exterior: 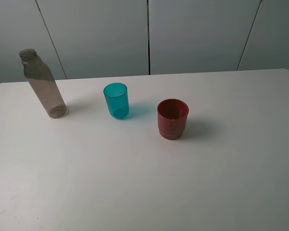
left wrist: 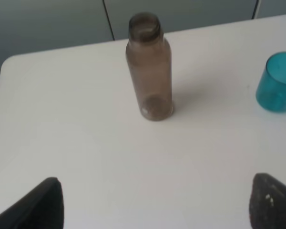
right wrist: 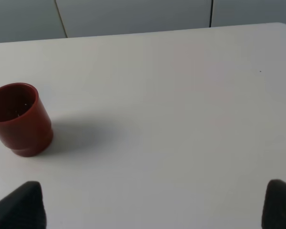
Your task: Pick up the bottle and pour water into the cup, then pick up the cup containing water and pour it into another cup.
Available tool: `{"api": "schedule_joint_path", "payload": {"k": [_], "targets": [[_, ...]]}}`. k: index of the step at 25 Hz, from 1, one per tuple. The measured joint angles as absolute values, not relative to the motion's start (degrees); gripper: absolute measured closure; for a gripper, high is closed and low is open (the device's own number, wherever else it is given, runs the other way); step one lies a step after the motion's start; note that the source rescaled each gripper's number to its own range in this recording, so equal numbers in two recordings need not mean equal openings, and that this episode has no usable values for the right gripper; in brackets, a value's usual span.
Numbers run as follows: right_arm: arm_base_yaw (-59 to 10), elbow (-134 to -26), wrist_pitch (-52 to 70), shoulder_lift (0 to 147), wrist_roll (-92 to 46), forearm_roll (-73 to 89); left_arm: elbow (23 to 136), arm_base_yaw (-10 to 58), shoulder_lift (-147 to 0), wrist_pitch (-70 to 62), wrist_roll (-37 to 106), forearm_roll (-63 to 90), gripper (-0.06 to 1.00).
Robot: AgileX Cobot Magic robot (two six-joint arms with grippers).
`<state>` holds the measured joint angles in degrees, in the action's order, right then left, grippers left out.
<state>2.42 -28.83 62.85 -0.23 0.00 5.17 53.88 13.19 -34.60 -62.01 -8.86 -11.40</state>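
Step one, nothing held: both my grippers gape wide. Next: left gripper [left wrist: 155,202] straddles the bottle [left wrist: 149,67], clamps, carries it toward the teal cup [left wrist: 277,82].

Teal cup [left wrist: 277,82] cut by left wrist frame edge, red cup [right wrist: 19,118] not in that view

The bottle [exterior: 42,84] looks like smooth, see-through smoky grey-brown plastic with a ridged neck. The teal cup [exterior: 116,100] is translucent, glossy plastic. The red cup [exterior: 173,119] is opaque plastic with a soft sheen. The tabletop [exterior: 144,183] is smooth, matt white.
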Motion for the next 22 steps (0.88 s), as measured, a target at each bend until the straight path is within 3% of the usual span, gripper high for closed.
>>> {"api": "schedule_joint_path", "payload": {"k": [10,22], "targets": [[2.42,-28.83,62.85,-0.23,0.0,5.17,40.84,13.19,-1.61,-66.64,-7.29,-5.64,-0.04],[2.42,-28.83,62.85,-0.23,-0.44,5.17,31.71,13.19,0.0,-65.35,-7.15,-4.66,-0.04]]}}
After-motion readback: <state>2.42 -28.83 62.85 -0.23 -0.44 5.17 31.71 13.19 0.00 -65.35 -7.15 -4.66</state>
